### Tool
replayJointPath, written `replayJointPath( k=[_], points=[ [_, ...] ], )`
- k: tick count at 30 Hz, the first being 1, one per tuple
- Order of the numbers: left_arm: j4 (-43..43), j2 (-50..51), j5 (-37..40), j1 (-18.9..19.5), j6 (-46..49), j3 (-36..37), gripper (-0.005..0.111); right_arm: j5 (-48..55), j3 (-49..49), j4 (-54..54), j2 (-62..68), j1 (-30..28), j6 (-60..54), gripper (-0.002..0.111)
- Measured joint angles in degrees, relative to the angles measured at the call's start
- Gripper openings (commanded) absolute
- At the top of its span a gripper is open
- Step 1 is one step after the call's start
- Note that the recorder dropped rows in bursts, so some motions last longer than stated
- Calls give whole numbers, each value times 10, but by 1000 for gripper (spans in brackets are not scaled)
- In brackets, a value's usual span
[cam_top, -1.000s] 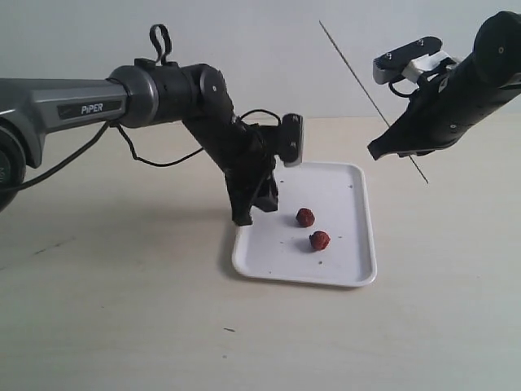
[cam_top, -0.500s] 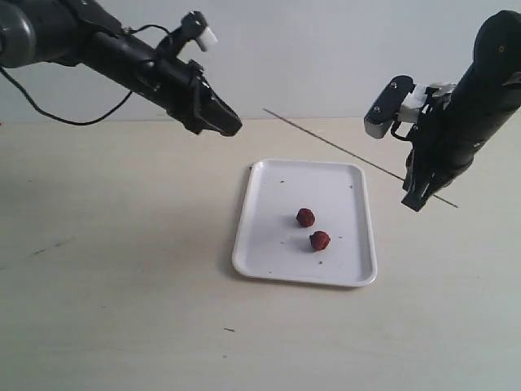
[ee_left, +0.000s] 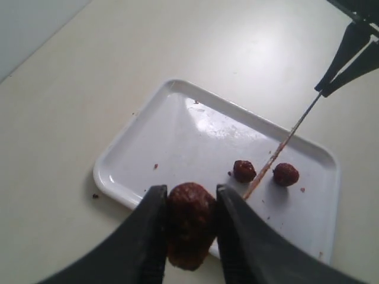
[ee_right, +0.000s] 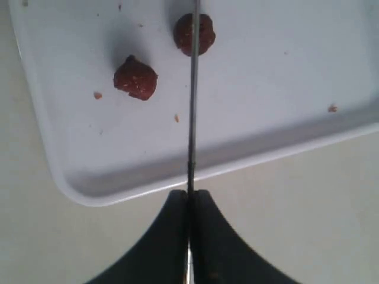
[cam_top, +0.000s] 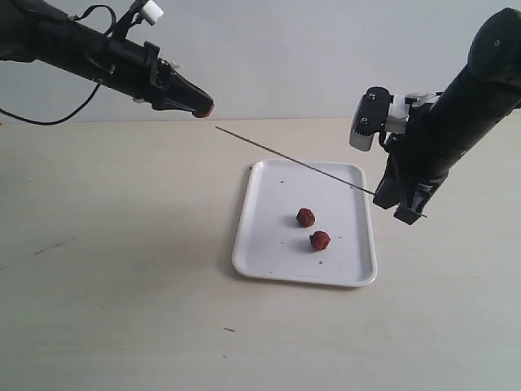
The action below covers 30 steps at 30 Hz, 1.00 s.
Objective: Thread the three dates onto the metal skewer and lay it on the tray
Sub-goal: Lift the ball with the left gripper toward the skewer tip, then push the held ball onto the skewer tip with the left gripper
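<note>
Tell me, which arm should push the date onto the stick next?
Left, probably. Its jaws hold a date near the skewer tip; the right jaws just clamp its other end.

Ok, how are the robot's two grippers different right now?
The left gripper holds a date; the right gripper holds the metal skewer. The left gripper's jaws stand apart around the date, while the right gripper's jaws pinch almost together on the thin skewer. The left gripper is raised, off to the left of the tray; the right gripper is by its right edge. Both are black and holding something.
</note>
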Motion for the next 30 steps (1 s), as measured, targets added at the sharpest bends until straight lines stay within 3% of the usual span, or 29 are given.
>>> replayJointPath(
  k=[30],
  points=[
    [-46,14,2,0,-4,-1,28,-37,0,37,0,0,-2,0]
  ],
)
